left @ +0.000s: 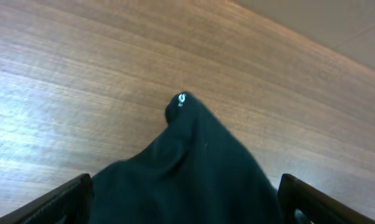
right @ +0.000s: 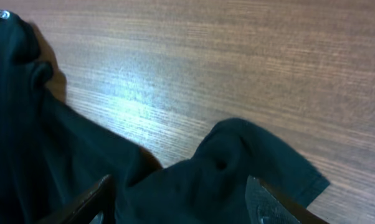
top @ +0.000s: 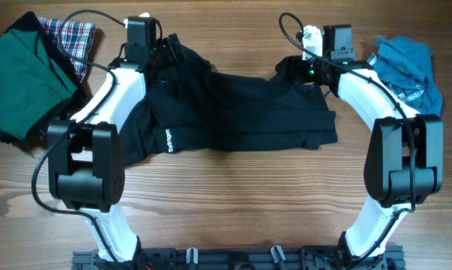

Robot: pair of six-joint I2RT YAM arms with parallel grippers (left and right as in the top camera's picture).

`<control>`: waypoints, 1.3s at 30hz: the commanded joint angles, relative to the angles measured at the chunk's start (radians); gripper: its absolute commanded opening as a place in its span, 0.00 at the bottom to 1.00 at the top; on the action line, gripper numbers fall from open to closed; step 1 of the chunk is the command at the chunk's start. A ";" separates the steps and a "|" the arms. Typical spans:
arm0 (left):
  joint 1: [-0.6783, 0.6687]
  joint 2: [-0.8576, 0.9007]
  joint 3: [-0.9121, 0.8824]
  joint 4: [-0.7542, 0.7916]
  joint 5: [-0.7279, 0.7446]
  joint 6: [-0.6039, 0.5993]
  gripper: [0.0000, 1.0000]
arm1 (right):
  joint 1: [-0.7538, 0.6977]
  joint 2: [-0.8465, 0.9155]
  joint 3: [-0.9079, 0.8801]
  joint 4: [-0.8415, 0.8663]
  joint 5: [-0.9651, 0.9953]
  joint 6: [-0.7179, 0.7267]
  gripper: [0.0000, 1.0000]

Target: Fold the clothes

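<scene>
Black soft cotton garment [top: 241, 109] lies spread wide across the middle of the brown wood-grain table [top: 233, 202], and it's rumpled. The near hem runs fairly straight, with a small white logo [top: 168, 140] printed near its left end. The left side bunches into a dark lump under the left arm, and folds pile up toward the right edge.

Moving out to the far edge of the cloth, the left tool [top: 164, 54] sits over the far-left corner. From its wrist camera the fingers [left: 75, 193] stand wide apart at the frame's bottom corners. Black fabric fills the gap between them and runs up to a point tipped with a tiny silver snap [left: 181, 98]. The fingertips are in view, the rest of each finger cut off by the frame edge.

Over at the far-right corner sits the right tool [top: 290, 69], set narrower, with a crumpled flap of black cloth between its fingers [right: 94, 196]. Whether it's actually pinching that cloth I cannot tell, because the fabric hides the contact.

Farther back on the left a dark green folded garment [top: 19, 75] rests beside a red-and-white plaid cloth [top: 76, 37], partly cut off at the frame edge. At far right is a crumpled blue garment [top: 406, 64], half tucked behind the right arm.
</scene>
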 commanded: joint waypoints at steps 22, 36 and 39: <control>-0.004 0.196 0.008 0.290 0.032 0.235 0.41 | -0.002 0.013 0.008 -0.065 -0.019 0.008 0.68; 0.014 0.196 0.407 -0.186 0.032 0.330 0.65 | -0.002 0.013 0.008 -0.071 -0.020 0.013 0.68; 0.016 0.196 0.556 -0.309 0.029 0.336 0.68 | -0.002 0.013 0.008 -0.072 -0.036 0.016 0.68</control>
